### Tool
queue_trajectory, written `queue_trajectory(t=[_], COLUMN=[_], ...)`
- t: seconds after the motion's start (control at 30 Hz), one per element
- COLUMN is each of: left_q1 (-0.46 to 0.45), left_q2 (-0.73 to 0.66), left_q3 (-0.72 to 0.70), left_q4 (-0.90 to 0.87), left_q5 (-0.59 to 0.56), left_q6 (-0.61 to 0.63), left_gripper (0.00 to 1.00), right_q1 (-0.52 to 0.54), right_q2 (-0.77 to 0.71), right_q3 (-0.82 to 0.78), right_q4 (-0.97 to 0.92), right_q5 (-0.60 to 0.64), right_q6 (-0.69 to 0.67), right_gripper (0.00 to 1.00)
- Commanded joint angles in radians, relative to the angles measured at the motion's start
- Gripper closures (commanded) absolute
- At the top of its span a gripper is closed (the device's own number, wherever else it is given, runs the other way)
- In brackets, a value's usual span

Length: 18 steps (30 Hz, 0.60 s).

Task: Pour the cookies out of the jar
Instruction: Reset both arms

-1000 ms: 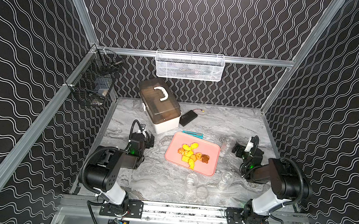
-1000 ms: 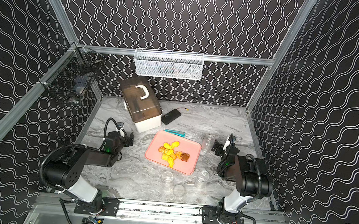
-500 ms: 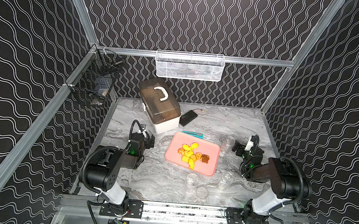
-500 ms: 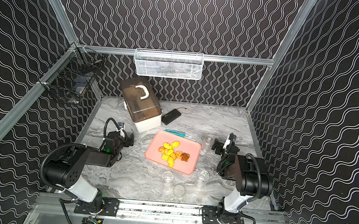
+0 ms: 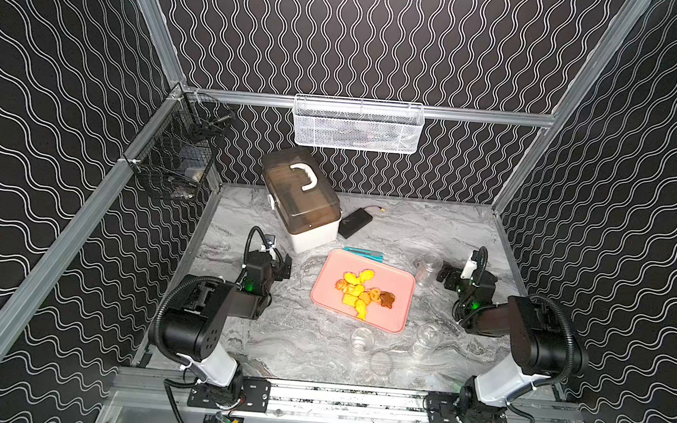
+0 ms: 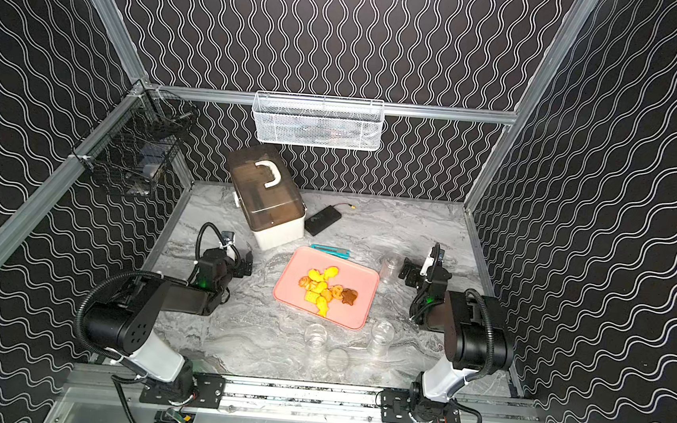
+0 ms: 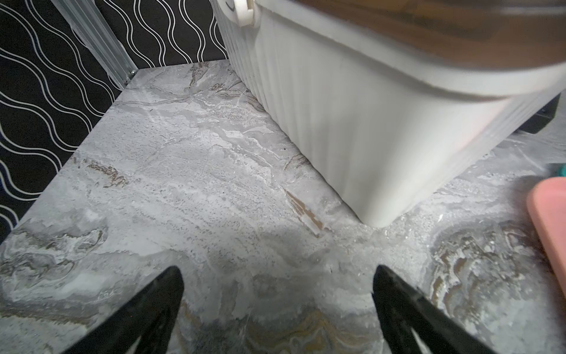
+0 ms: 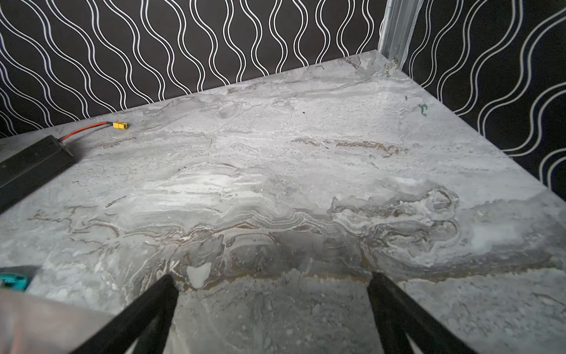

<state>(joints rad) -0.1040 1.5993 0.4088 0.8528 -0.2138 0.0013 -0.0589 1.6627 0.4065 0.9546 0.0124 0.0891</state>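
The pour looks finished: the cookies [image 5: 363, 294] lie in a loose heap, yellow-orange pieces with one brown star at the edge, inside the pink tray [image 5: 402, 276] in the middle of the worktop [image 5: 310, 342], and none shows on the marble around it. The clear jars stand apart from the tray and look empty. One jar [image 5: 427, 268] is just beside the right gripper [image 5: 447, 274], two more jars [image 5: 361, 340] [image 5: 427, 335] are near the tray's front edge, and a clear ring [image 5: 380, 363] that may be a lid lies between them (which jar held the cookies I cannot tell). In my judgement little is left beyond keeping both arms clear of the tray. If a check is wanted, it means looking into each jar for a stuck piece without knocking these light, easily tipped containers. Both arms are folded low and drawn in toward their bases, wrists hovering over bare marble. The left gripper [image 7: 275, 277] points past a corner of the white storage box [image 7: 367, 122], its fingers [image 7: 165, 294] spread wide with nothing between them. The right gripper's fingers [image 8: 159, 300] are equally wide and empty over open worktop, not touching the nearby jar.
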Motion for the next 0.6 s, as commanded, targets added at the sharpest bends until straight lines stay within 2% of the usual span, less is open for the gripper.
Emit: queue_trajectory(t=[0.0, 0.57], left_q1=[0.003, 0.003], left_q2=[0.002, 0.0], left_q3=[0.002, 0.001], left_q4=[0.046, 0.046], left_q5=[0.001, 0.004], left_q6=[0.019, 0.019], left_gripper=[0.01, 0.01], right_q1=[0.002, 0.002], right_q2=[0.002, 0.003], right_q3=[0.006, 0.003], right_q4=[-0.002, 0.001], right_q5=[-0.011, -0.008], right_q6=[-0.011, -0.011], right_gripper=[0.0, 0.0])
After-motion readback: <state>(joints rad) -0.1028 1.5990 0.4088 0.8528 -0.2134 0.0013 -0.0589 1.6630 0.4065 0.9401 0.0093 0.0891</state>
